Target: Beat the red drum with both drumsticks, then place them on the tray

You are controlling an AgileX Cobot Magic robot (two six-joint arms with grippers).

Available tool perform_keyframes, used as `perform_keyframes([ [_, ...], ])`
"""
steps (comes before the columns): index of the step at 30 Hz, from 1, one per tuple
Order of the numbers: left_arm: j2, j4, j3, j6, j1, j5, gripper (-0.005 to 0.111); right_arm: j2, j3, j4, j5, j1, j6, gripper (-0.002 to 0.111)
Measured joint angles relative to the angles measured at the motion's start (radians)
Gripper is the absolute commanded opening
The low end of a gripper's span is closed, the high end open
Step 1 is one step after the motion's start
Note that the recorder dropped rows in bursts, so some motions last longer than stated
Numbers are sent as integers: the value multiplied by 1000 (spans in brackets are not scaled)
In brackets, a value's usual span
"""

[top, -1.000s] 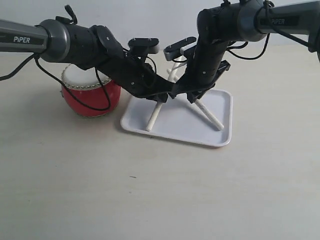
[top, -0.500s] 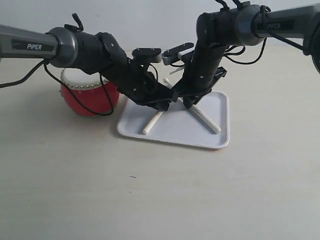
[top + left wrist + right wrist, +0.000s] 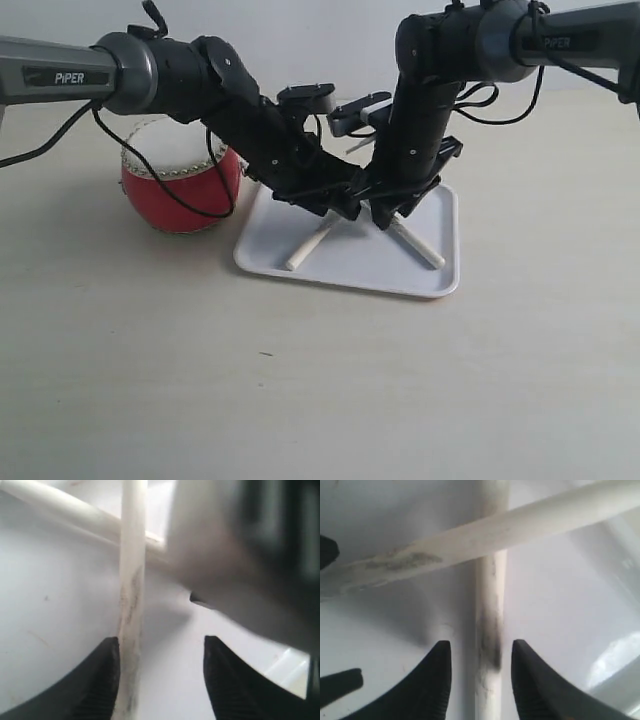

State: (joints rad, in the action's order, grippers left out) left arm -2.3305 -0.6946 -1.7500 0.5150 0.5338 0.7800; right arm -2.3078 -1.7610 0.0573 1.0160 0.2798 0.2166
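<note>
The left gripper (image 3: 336,204) was seen low over the tray (image 3: 440,284), its jaws spread wide and nothing clamped. One drumstick (image 3: 131,585) was seen lying on the tray between the left fingers (image 3: 100,680), close against one finger and well clear of the other. The right gripper (image 3: 481,647) was likewise seen low over the tray, parted only narrowly, with the other drumstick (image 3: 490,615) lying loose in the gap between its fingertips. Whether one fingertip brushed that stick could not be told, the space there being very thin. The sticks were crossed just beyond both sets of fingertips, the left gripper's stick resting on top, and each ran out from under its gripper toward the tray rim nearest the exterior camera. The two grippers were set just beside each other. The red drum (image 3: 180,188) was seen upright back along the left arm, just beside the tray and apart from both sticks.
</note>
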Motion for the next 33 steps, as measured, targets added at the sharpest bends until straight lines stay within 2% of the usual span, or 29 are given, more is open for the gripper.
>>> perform_keyframes([
  [6,81,6,-2,-18,0,23,49,97,0,21,28,0,5,39],
  [9,127,8,-2,-18,-2,49,40,138,0,50,35,0,5,39],
  [12,176,12,-2,-18,-3,84,25,180,0,92,44,0,6,37],
  [16,249,28,-3,-20,-3,157,1,241,0,169,64,0,24,17],
  [18,287,41,-4,-20,-3,197,0,274,0,211,87,0,41,3],
  [19,307,46,-4,-22,-3,220,0,291,0,230,99,0,50,0],
  [25,418,104,-4,-63,-3,327,0,399,0,316,176,0,87,0],
  [33,617,233,-4,-160,-3,362,0,564,0,397,198,0,97,0],
])
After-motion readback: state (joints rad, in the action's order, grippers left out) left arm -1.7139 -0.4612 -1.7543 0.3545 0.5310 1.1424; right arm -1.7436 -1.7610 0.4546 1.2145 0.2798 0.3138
